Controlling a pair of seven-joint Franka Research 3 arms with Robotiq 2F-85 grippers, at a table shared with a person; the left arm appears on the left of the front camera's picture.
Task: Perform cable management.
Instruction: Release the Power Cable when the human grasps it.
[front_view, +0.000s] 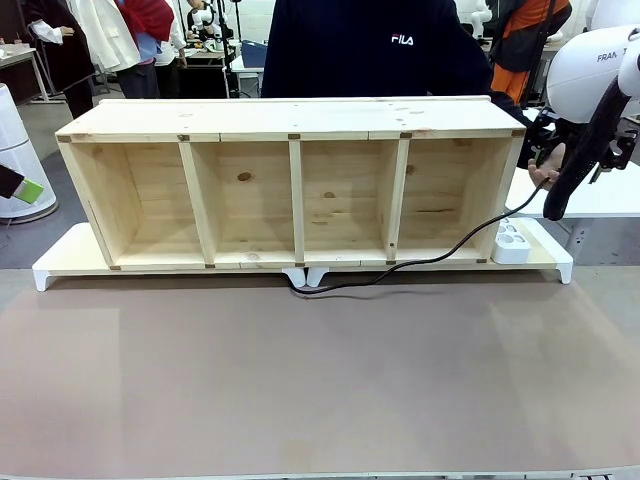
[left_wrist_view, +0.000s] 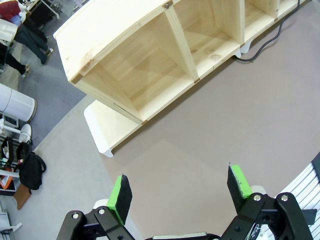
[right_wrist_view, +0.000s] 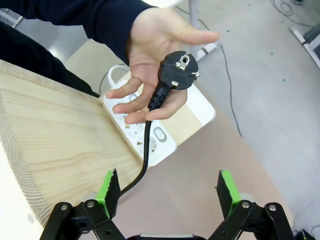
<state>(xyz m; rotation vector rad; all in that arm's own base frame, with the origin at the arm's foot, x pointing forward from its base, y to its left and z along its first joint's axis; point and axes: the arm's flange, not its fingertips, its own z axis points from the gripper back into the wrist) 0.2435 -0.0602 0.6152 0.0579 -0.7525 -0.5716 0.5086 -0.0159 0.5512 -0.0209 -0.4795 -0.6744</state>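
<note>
A long, thin black cable (front_view: 420, 263) is seen lying along the front of the pale wooden shelf box with four open bays (front_view: 290, 190), near the far edge of the bench (front_view: 300, 380). From there it climbs at the right end, past the white power strip (right_wrist_view: 150, 135). Its round black plug (right_wrist_view: 178, 70) is held out on the person's open hand (right_wrist_view: 155, 60), just above that strip.

The cord is judged light, soft and bendy, so it is likely to droop and swing when lifted. The plug is hard and chunky. The best hold is judged to be the plug body or the stiff neck just under it.

The right gripper (right_wrist_view: 169, 192) is held above the plug, its jaws spread wide and empty. The left gripper (left_wrist_view: 182, 190) is held over bare bench, jaws wide and empty too.
</note>
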